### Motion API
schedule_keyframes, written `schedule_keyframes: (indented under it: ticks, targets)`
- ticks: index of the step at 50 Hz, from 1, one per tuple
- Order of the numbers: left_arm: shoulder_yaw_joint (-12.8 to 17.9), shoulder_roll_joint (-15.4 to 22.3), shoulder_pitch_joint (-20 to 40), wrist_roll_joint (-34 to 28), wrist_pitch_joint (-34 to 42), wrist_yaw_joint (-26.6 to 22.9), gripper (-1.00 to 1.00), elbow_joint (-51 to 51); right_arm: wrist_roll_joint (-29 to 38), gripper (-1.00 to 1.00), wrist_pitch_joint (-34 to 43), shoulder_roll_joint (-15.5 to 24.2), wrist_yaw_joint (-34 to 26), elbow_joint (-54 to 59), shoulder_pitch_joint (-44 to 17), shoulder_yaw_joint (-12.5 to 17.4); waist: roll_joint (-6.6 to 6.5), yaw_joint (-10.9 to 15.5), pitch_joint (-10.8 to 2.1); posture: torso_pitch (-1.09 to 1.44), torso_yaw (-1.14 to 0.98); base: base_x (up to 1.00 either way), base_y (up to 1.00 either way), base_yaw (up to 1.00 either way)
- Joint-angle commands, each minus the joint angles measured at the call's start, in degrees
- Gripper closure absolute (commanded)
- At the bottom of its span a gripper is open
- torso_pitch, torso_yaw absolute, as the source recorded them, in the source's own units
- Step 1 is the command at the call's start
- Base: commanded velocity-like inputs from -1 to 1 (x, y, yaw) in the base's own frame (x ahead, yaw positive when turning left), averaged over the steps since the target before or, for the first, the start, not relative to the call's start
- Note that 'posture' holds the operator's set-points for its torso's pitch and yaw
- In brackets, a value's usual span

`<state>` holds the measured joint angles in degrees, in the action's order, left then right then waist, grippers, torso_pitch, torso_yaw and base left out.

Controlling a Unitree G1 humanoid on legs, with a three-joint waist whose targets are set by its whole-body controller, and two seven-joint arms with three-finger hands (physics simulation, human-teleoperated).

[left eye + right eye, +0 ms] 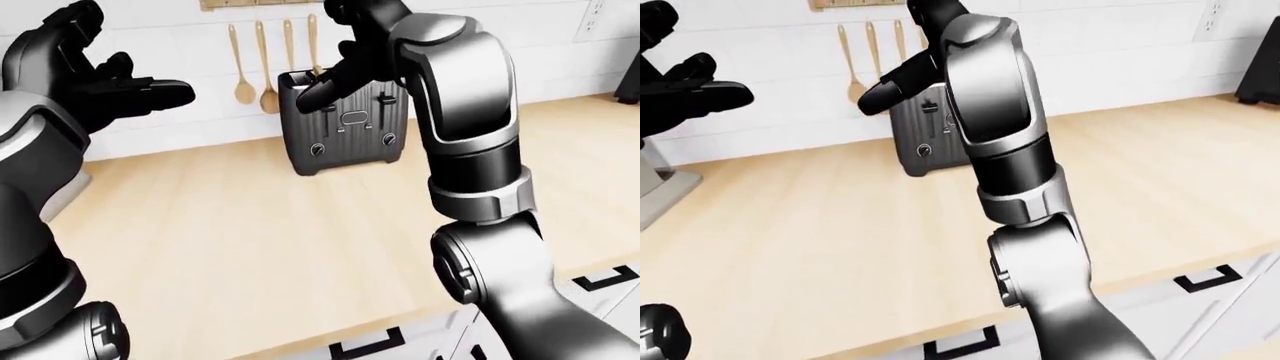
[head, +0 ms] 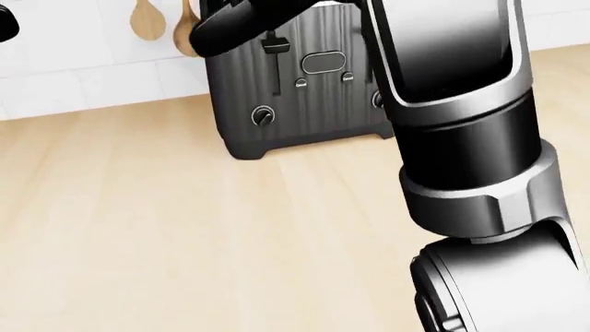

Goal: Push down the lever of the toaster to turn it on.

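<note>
The dark ribbed toaster [image 1: 345,127] stands on the wooden counter [image 1: 250,225] against the white tiled wall. Its face carries two slide levers, both high in their slots. The right lever [image 1: 385,100] shows in the left-eye view and the left lever [image 2: 274,47] in the head view. My right hand [image 1: 330,79] is open, its black fingers [image 2: 230,24] stretched across the toaster's upper left corner, just above and left of the left lever. I cannot tell whether they touch it. My left hand [image 1: 140,86] hovers open far to the left, holding nothing.
Wooden spoons [image 1: 245,90] hang on the wall left of the toaster. My right forearm [image 2: 461,104] hides the toaster's right side in the head view. A grey appliance [image 1: 655,187] sits at the counter's left end, a dark object [image 1: 628,82] at far right. Drawer handles [image 1: 365,345] line the counter's edge.
</note>
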<state>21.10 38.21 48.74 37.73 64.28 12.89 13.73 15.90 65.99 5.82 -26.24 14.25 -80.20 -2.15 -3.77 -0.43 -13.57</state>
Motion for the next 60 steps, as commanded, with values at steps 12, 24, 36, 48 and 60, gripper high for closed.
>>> schedule_keyframes:
  ticks: [12,24,36,48,60]
  targets:
    - [0.59,0.87,1.36,-0.24,-2.2,-0.21,-1.0,0.34,1.08,-1.0,0.62,-0.78,-0.56,-3.52,-0.18,0.63,-0.61,-0.06,-0.56,-0.4,0.0,0.0,0.0,0.0]
    - [0.88,0.83,1.53,0.11,-1.53,-0.01,-1.0,0.81,1.61,-1.0,2.02,-2.13,-1.3,-6.84,3.59,-0.47,-0.61,0.24,-0.54,-0.4,0.0,0.0,0.0,0.0]
    - [1.24,1.07,1.34,1.25,-0.87,0.86,-1.0,1.66,0.72,-1.0,-1.21,-3.43,0.22,-3.17,3.3,0.09,-0.68,0.42,-0.71,-0.4,0.0,0.0,0.0,0.0]
    - [1.17,1.3,1.16,1.7,-1.3,1.06,-1.0,1.32,-0.91,-1.0,-5.81,-4.92,1.89,2.46,2.77,0.13,-0.79,0.46,-0.91,-0.4,0.0,0.0,0.0,0.0]
    - [1.42,1.81,1.07,2.62,-1.12,1.47,-1.0,1.62,-2.16,-1.0,-10.36,-5.27,3.42,7.74,4.04,0.35,-0.85,0.35,-1.22,-0.4,0.0,0.0,0.0,0.0]
